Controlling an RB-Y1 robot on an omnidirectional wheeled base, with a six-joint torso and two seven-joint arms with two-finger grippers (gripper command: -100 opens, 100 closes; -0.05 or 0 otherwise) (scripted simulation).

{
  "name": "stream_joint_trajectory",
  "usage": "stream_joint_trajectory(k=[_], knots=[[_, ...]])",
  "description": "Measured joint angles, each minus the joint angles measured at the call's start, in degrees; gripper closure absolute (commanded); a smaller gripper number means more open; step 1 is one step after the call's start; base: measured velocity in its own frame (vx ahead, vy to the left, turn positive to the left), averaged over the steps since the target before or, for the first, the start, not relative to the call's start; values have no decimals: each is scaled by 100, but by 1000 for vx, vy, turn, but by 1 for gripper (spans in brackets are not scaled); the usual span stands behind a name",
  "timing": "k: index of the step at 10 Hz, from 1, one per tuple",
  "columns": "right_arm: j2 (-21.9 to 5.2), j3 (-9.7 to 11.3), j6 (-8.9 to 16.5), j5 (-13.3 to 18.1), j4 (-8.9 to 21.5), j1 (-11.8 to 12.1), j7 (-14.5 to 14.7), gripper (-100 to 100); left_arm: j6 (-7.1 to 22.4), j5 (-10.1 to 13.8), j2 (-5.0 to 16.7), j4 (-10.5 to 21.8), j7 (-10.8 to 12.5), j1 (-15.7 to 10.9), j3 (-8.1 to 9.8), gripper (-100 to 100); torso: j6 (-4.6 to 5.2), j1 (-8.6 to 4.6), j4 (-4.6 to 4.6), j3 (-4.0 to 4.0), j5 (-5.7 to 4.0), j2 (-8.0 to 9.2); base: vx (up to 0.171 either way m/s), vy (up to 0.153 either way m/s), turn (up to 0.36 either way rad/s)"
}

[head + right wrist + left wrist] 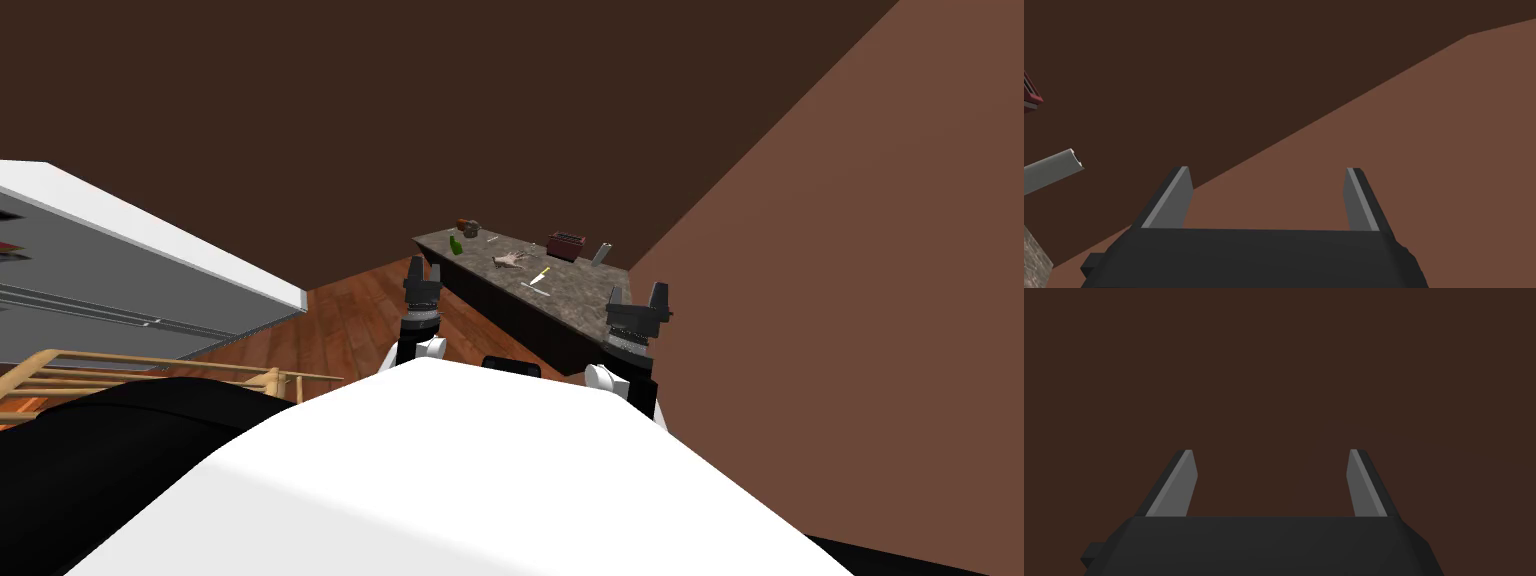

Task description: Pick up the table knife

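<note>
Ahead on the stone-topped desk [585, 300], from the head camera, a slim pale utensil judged to be the table knife [535, 289] lies mid-desk. It sits just beside a yellow-handled knife [541, 273], its long axis running roughly along the desk's length. The left pincer [422, 272] and right pincer [637, 298] are both held up, with the table knife between and beyond them, well apart from either. The right one hangs at the desk's near end, so that arm looks better placed for the reach, though the two gaps appear close to equal. A red toaster [566, 245] and a grey tube [601, 254] stand farther back on the desk.

From the left wrist, the left pincer [1272, 455] is released, blades spread wide, nothing between them.

From the right wrist, the right pincer [1267, 172] is likewise released and empty. Off to one side of it show a corner of the red toaster [1031, 95], the grey tube [1054, 170] and an edge of the desk [1034, 260]. This hand looks past the desk, so the coming move likely calls for turning it toward mid-desk and closing across the table knife's narrow width.
</note>
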Motion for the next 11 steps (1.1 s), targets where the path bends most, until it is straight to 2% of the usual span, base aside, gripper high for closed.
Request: stream_joint_trajectory(k=[5, 11], knots=[[-757, -11, -88, 360, 267, -82, 294, -100, 0, 0, -1, 0, 0, -2, -1, 0, 0, 30, 11, 28, 7, 49, -121, 80, 23], [-1635, 33, -209, 822, 736, -162, 652, -100, 0, 0, -1, 0, 0, -1, -1, 0, -1, 29, 8, 19, 6, 32, -94, 83, 44]])
